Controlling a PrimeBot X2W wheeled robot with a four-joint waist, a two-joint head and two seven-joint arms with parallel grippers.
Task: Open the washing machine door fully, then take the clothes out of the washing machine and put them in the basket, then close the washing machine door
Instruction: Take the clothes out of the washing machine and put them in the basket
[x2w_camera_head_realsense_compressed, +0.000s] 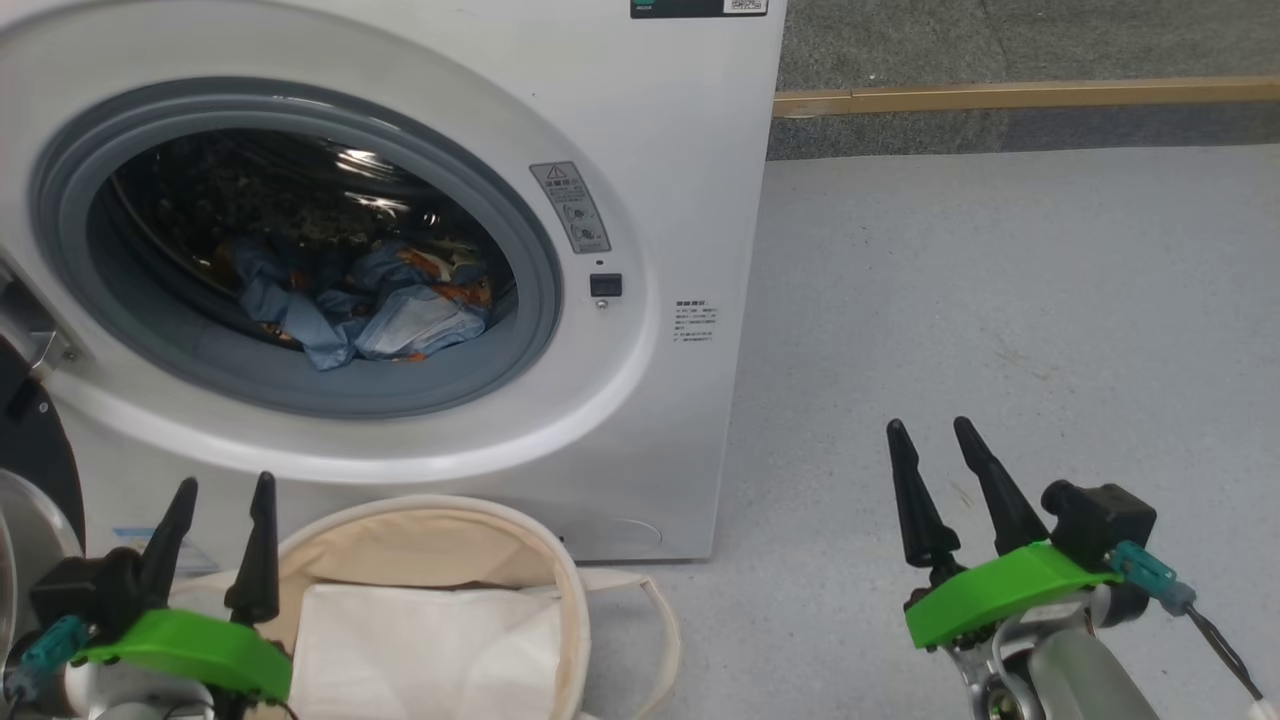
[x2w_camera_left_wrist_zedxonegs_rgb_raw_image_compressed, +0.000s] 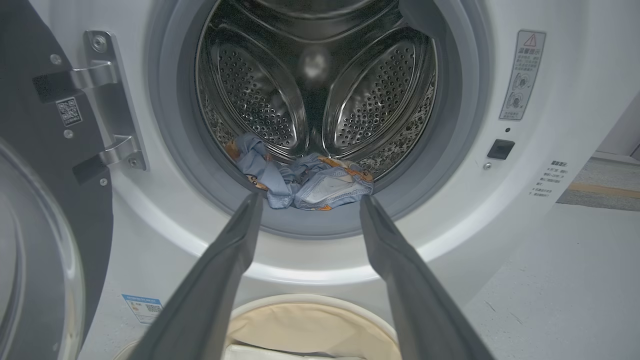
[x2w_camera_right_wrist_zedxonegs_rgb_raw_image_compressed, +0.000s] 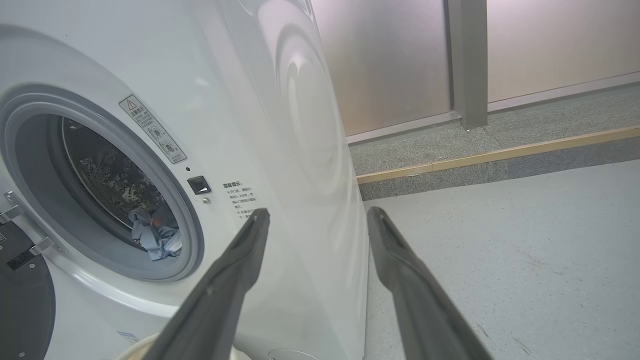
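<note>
The white washing machine (x2w_camera_head_realsense_compressed: 650, 130) stands with its round mouth uncovered. Its door (x2w_camera_left_wrist_zedxonegs_rgb_raw_image_compressed: 35, 240), black-rimmed with a glass bowl, is swung out to the left on its hinge. Light blue clothes (x2w_camera_head_realsense_compressed: 370, 300) with orange prints lie crumpled at the front bottom of the steel drum (x2w_camera_left_wrist_zedxonegs_rgb_raw_image_compressed: 310, 182) (x2w_camera_right_wrist_zedxonegs_rgb_raw_image_compressed: 157, 237). The cream basket (x2w_camera_head_realsense_compressed: 420, 530) sits on the floor right before the machine, a white sheet folded inside. My left gripper (x2w_camera_head_realsense_compressed: 225, 480) hovers open over the basket's left rim, pointing at the mouth (x2w_camera_left_wrist_zedxonegs_rgb_raw_image_compressed: 310, 197). My right gripper (x2w_camera_head_realsense_compressed: 930, 425) (x2w_camera_right_wrist_zedxonegs_rgb_raw_image_compressed: 320, 212) is open over bare floor, right of the machine.
Grey floor (x2w_camera_head_realsense_compressed: 1000, 300) stretches to the right of the machine. A wooden strip (x2w_camera_head_realsense_compressed: 1020, 95) edges a raised grey step at the back. Behind it stands a pale panelled wall with a grey post (x2w_camera_right_wrist_zedxonegs_rgb_raw_image_compressed: 467, 60).
</note>
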